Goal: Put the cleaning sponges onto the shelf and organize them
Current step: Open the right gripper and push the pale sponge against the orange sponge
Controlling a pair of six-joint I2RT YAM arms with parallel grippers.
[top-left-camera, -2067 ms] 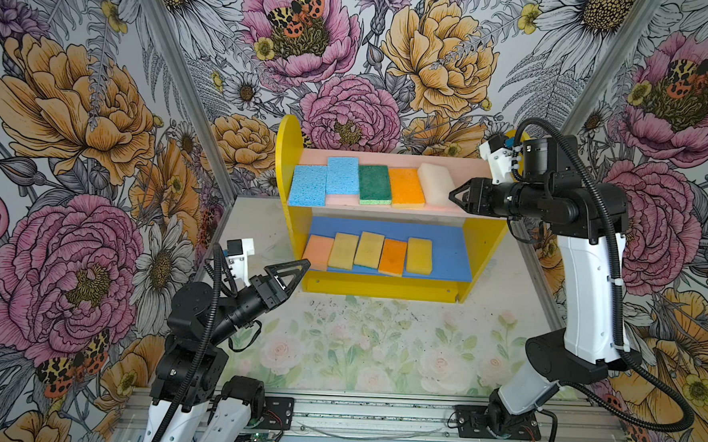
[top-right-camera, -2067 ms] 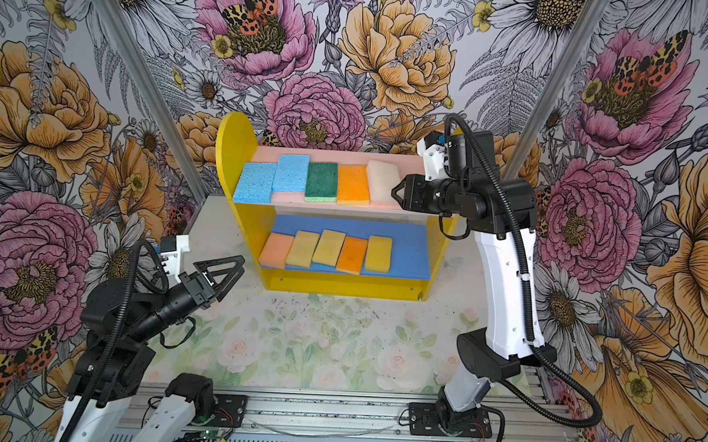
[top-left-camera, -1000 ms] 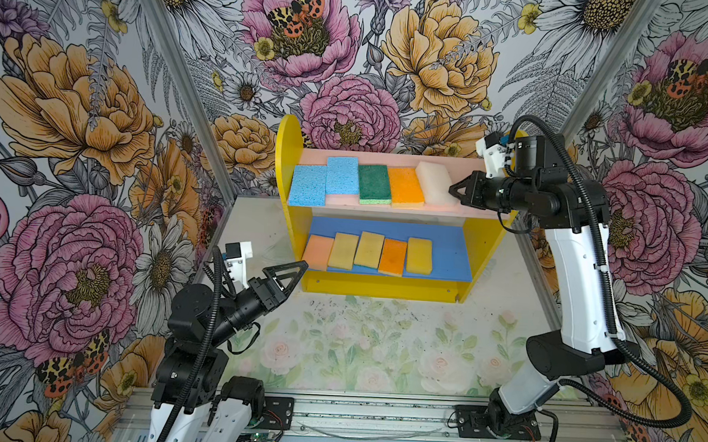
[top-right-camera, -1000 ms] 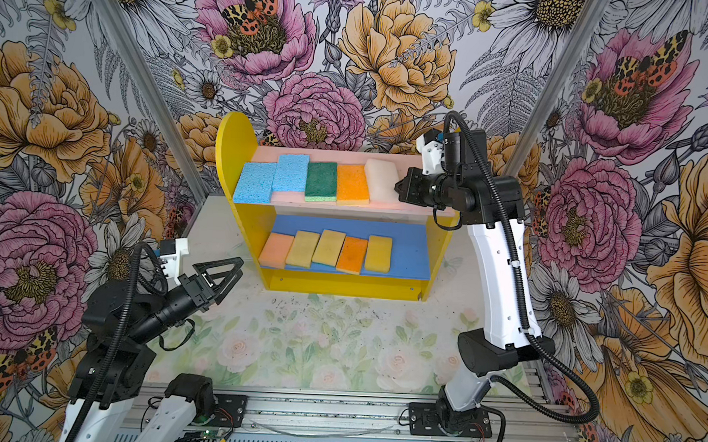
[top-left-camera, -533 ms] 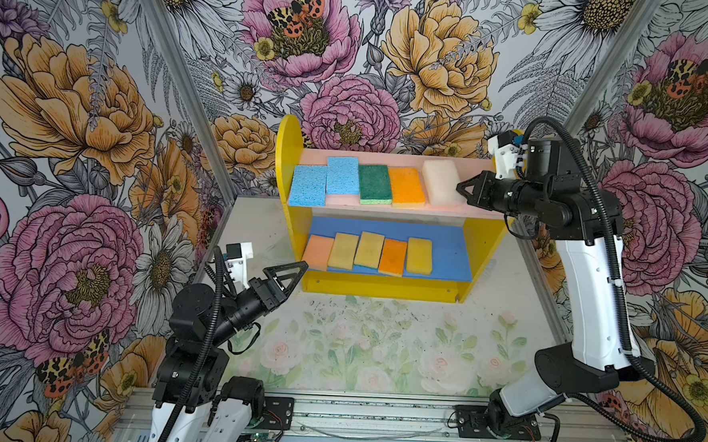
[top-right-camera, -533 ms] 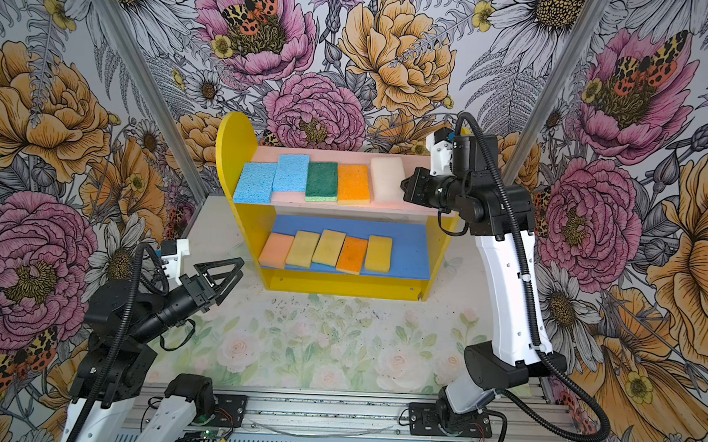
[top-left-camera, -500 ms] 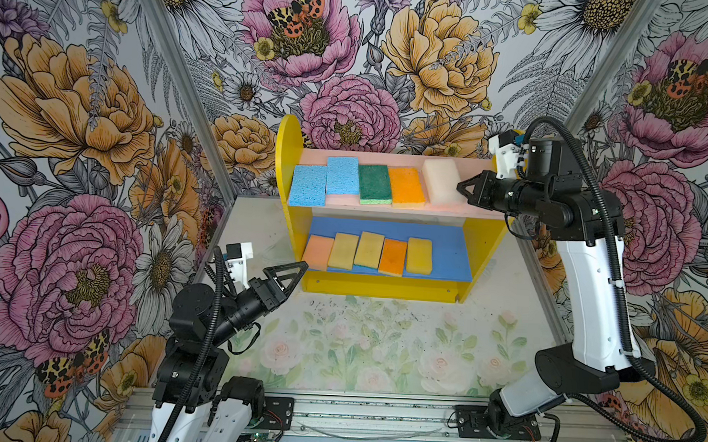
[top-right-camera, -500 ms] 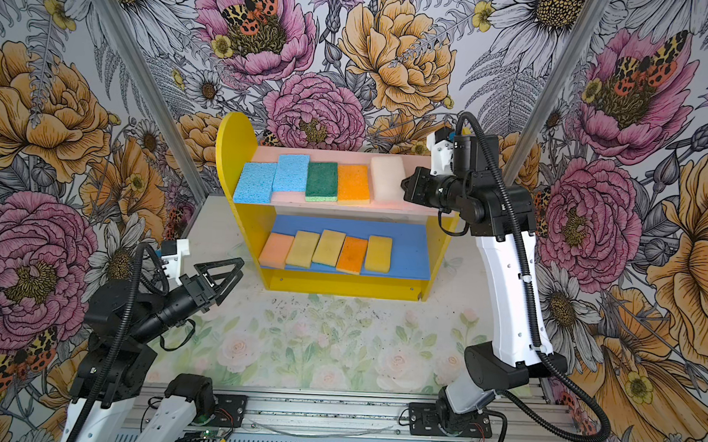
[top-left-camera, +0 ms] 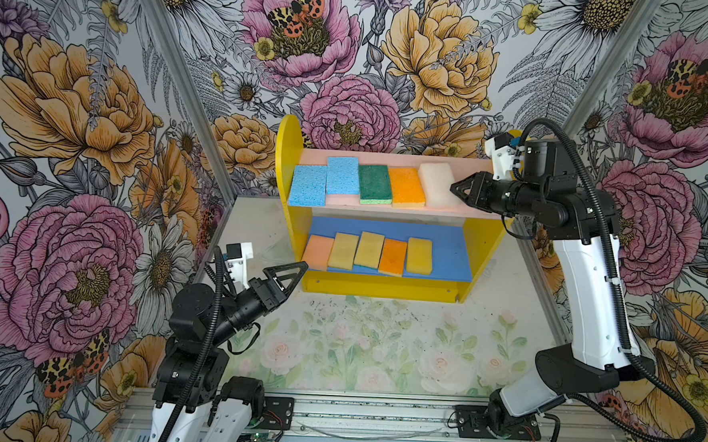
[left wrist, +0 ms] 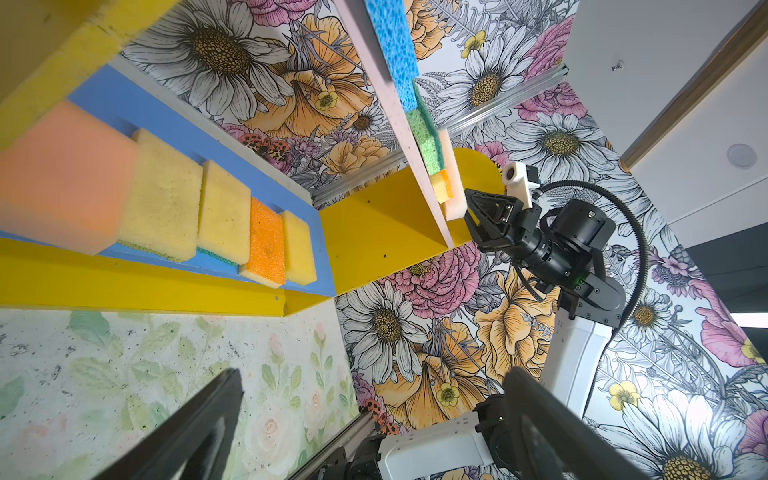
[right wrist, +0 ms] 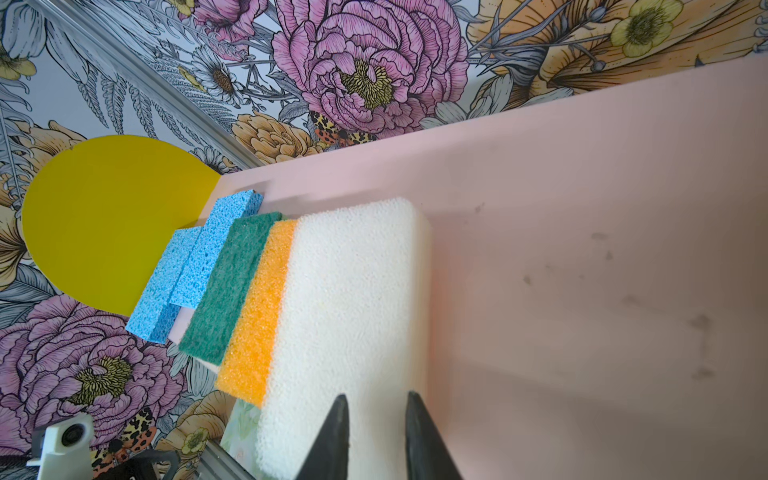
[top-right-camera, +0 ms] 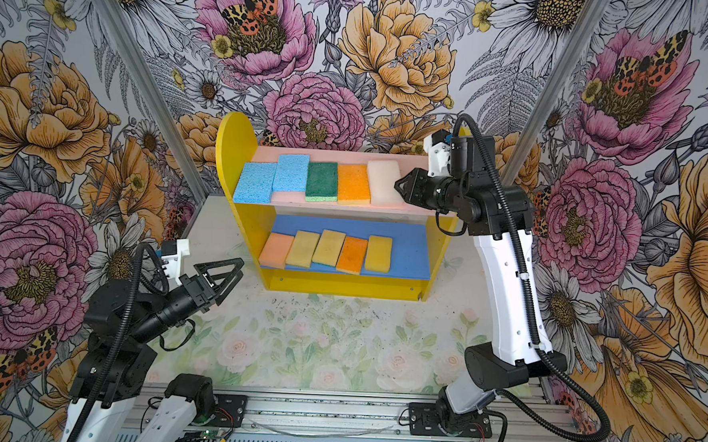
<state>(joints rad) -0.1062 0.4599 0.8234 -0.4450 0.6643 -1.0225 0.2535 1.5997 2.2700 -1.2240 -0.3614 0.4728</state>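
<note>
Right gripper [right wrist: 376,395] newly parted, fingers [right wrist: 332,449] cropped

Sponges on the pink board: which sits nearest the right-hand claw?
The cream-white sponge, the only white one, at the row's end; the right gripper is at its edge.

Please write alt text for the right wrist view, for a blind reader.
A cream-white sponge lies on the shelf's pink upper board, with the right hand slightly open at its end. Beside it lie an orange sponge, a dark green sponge and two blue sponges, in a row toward the yellow side panel.
</note>
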